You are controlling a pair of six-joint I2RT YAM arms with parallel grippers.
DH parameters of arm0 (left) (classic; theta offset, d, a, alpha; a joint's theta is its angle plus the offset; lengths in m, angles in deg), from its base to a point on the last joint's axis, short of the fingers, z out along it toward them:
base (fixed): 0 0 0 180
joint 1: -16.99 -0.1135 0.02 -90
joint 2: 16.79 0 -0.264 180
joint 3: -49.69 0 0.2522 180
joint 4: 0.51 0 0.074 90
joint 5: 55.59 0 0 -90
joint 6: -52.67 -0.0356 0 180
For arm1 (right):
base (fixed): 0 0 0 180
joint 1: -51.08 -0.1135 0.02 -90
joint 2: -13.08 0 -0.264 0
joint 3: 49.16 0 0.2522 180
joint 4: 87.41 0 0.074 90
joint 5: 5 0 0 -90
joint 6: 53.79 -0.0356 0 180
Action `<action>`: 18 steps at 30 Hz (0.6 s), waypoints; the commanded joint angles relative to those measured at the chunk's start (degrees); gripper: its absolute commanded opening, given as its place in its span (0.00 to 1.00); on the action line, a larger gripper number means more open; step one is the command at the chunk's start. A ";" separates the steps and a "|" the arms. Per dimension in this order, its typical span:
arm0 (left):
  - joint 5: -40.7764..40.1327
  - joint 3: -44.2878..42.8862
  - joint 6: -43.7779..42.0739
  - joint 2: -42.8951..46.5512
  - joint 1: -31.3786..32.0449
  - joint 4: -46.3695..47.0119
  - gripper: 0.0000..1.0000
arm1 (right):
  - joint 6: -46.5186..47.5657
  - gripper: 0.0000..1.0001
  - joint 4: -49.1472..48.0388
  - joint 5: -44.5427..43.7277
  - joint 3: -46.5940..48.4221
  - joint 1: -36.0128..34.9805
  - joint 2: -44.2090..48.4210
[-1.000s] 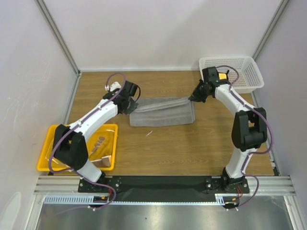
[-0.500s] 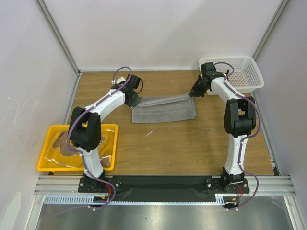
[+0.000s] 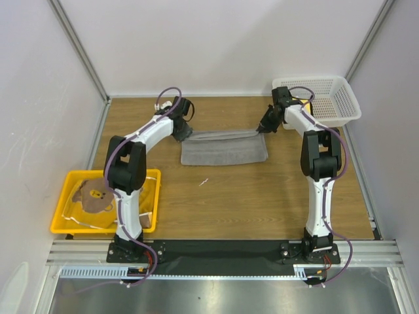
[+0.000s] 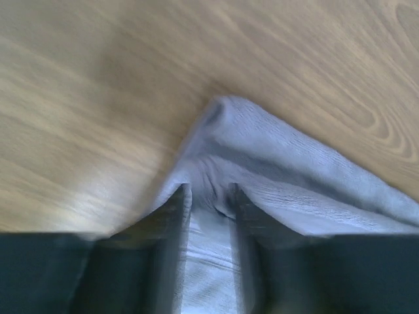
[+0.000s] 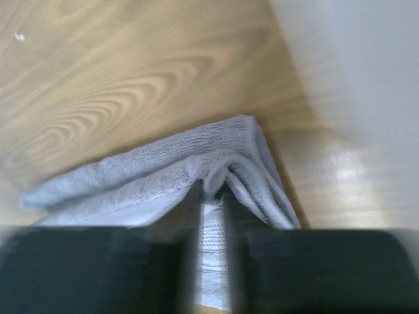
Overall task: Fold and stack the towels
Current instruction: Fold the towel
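A white basket [image 3: 327, 98] is sitting at the far right corner, just behind the right gripper [image 3: 264, 128]. A yellow tray [image 3: 65, 226] at the near left is holding the bear towel [image 3: 95, 195] and is partly covered by the left arm. The wooden table [image 3: 262, 196] is enclosed by pale walls [image 3: 216, 46]. The grey towel [image 3: 226, 149] is lying at the far middle, its long axis running left to right. Its far corners are being pinched, one in the narrow-set left gripper [image 3: 182, 133], one in the nearly closed right gripper.
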 commanded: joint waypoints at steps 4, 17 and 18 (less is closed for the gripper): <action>-4.40 -7.35 -6.14 -0.06 -2.96 0.26 0.75 | 4.51 0.43 -4.19 1.97 8.21 2.64 -2.58; 7.20 -0.78 -19.76 11.45 -1.21 12.12 0.88 | 14.16 0.70 -9.55 9.63 6.04 -0.86 4.88; 7.38 0.28 -19.94 12.24 -0.16 12.74 0.88 | 15.31 0.71 -9.64 9.01 2.71 -1.22 6.80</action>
